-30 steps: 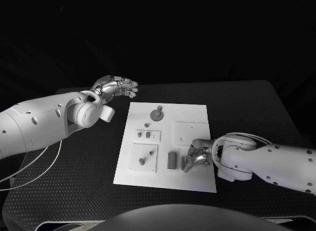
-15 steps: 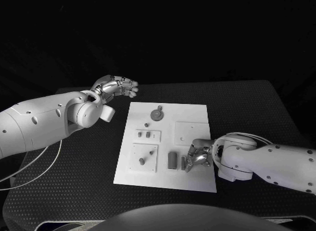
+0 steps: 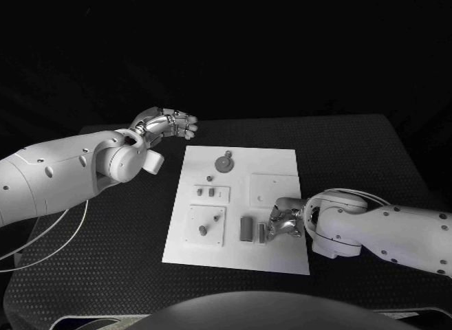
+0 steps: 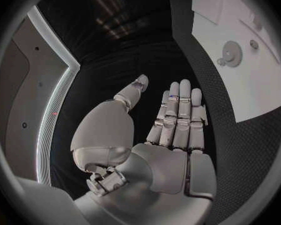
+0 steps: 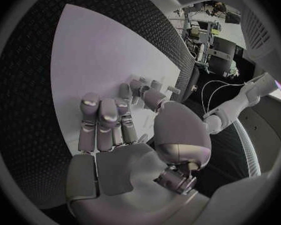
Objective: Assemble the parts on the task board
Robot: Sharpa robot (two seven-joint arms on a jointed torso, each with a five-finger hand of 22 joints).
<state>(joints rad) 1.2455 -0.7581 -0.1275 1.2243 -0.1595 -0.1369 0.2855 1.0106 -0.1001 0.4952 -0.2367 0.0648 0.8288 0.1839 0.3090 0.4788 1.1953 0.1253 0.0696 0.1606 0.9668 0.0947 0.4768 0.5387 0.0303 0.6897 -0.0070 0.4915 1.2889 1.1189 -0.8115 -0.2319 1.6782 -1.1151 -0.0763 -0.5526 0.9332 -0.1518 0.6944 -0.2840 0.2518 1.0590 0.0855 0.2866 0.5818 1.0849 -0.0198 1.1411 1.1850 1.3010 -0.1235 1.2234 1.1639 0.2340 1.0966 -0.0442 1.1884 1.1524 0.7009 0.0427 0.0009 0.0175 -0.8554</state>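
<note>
The white task board (image 3: 277,165) lies mid-table. On it are a round grey part (image 3: 223,163) at the far end, small parts (image 3: 212,191) and pegs (image 3: 208,223) on the left plates, and two upright grey bars (image 3: 246,229) near the front. My right hand (image 3: 284,224) sits low over the board's near right area, its fingertips right beside the thinner bar (image 3: 261,232). In the right wrist view its fingers (image 5: 103,120) are curled over the board (image 5: 97,55) and nothing shows between them and the thumb. My left hand (image 3: 167,125) hovers off the board's far left corner, fingers straight and empty (image 4: 178,115).
The black textured table (image 3: 117,240) surrounds the board, with bare room to the left, right and front. A thin white cable (image 3: 47,240) hangs by my left arm. My right forearm (image 3: 394,234) covers the table's near right part.
My right hand's fingertips have moved slightly away from the thin bar, fingers drawn in a little. The left arm and the parts have not moved.
</note>
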